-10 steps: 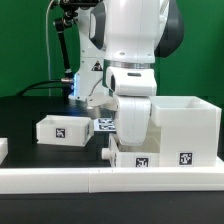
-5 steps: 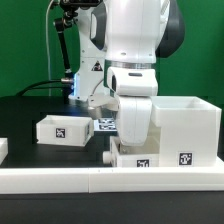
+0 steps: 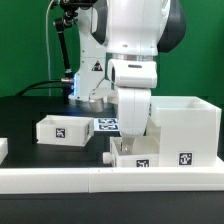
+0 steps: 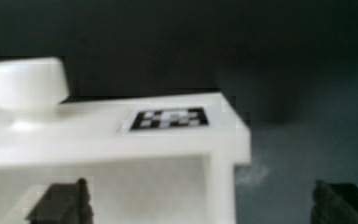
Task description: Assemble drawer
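A white drawer piece (image 3: 140, 160) with marker tags lies near the table's front, against the large open white box (image 3: 188, 125) on the exterior view's right. My gripper (image 3: 133, 138) hangs just above this piece. In the wrist view the piece (image 4: 105, 160) shows a white round knob (image 4: 25, 90) and a tag (image 4: 172, 117). My gripper (image 4: 204, 203) is open wide and holds nothing. One dark fingertip (image 4: 60, 203) is over the white piece, the other over the dark table, so the piece's edge lies between them.
A smaller white box part (image 3: 62, 129) with a tag sits on the exterior view's left. The marker board (image 3: 104, 124) lies behind my gripper. A white ledge (image 3: 60, 180) runs along the table's front. A black stand with cables (image 3: 65, 50) is at the back.
My hand has shifted slightly toward the exterior view's right over the drawer piece. The drawer piece has also shifted slightly to the right. The other parts have not moved.
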`<state>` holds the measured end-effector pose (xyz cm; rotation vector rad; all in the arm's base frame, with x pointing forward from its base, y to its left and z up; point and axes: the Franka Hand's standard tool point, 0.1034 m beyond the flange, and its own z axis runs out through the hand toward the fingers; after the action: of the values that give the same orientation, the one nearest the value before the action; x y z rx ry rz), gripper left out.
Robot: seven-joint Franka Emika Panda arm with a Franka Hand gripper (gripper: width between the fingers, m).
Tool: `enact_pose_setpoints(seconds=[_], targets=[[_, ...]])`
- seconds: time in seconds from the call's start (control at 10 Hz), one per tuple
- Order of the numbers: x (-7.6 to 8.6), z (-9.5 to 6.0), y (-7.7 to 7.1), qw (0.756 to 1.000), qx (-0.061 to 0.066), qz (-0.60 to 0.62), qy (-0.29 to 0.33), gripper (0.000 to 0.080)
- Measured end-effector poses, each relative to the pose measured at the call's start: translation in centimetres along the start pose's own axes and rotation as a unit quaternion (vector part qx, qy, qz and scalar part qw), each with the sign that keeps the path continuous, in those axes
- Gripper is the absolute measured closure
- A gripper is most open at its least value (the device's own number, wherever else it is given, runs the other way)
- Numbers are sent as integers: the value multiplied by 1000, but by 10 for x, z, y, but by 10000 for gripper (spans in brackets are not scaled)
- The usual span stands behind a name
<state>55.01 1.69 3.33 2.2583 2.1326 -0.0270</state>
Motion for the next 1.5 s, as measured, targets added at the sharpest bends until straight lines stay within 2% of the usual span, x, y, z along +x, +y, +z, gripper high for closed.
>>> enact_pose_setpoints(seconds=[0.2,0.3,0.5,0.7,1.0,1.1,1.2,1.5], targets=[[-1,-19,2,1000,5,1,-4,151],[-8,-29,5,1000,4,2,-5,151],[-29,-35,17,1000,-1,-24,-7,150],[-52,-34,26,999,-4,-48,-8,150],[-56,-31,25,999,-3,-51,-5,150],[-68,-20,21,997,3,-70,14,150],[-77,-15,23,997,9,-73,33,150],[-84,-6,33,991,26,-96,90,150]])
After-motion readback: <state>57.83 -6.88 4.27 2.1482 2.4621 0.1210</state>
